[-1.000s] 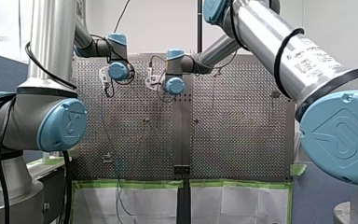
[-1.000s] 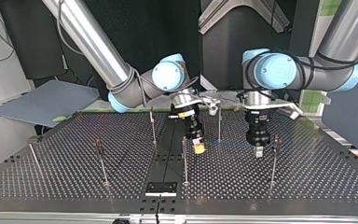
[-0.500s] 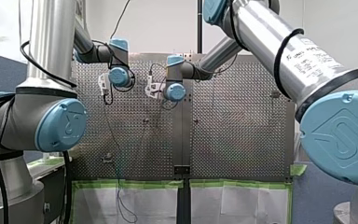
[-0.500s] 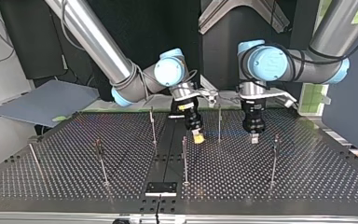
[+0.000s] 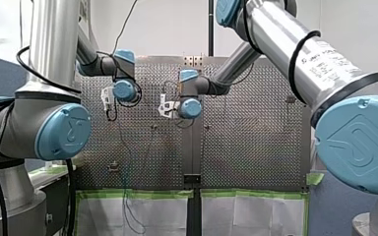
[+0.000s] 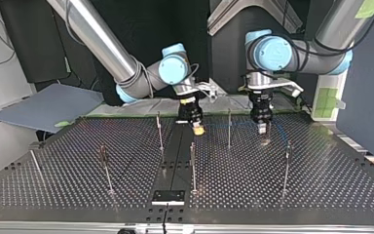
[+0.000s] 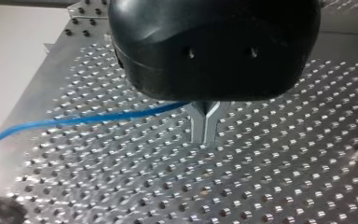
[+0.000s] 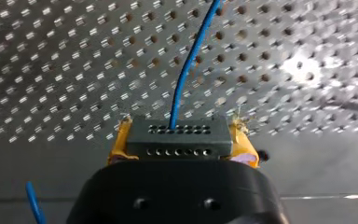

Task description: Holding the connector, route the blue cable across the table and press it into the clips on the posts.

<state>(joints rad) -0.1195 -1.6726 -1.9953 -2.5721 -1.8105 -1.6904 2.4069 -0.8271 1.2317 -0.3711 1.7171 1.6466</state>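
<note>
right gripper (image 6: 197,128): yellow pads clamp the connector (image 8: 177,137) | left gripper (image 7: 205,134): fingers closed, seemingly pinching the blue cable (image 7: 74,120) | place: above the table (image 6: 321,185) edge on the arms' side | progress: no clip on the posts (image 6: 229,127) looks filled, so all pressing is left

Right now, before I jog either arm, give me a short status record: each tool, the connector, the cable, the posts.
Right tool: yellow pads, shut on the connector
Left tool: metal fingertips together, blue cable running into the fork above them
Cable run: leaves the connector and spans across to the left tool
Posts: several standing on the table; one post stands between the two tools, close to the cable span
Clipped: cannot tell from these views
</note>
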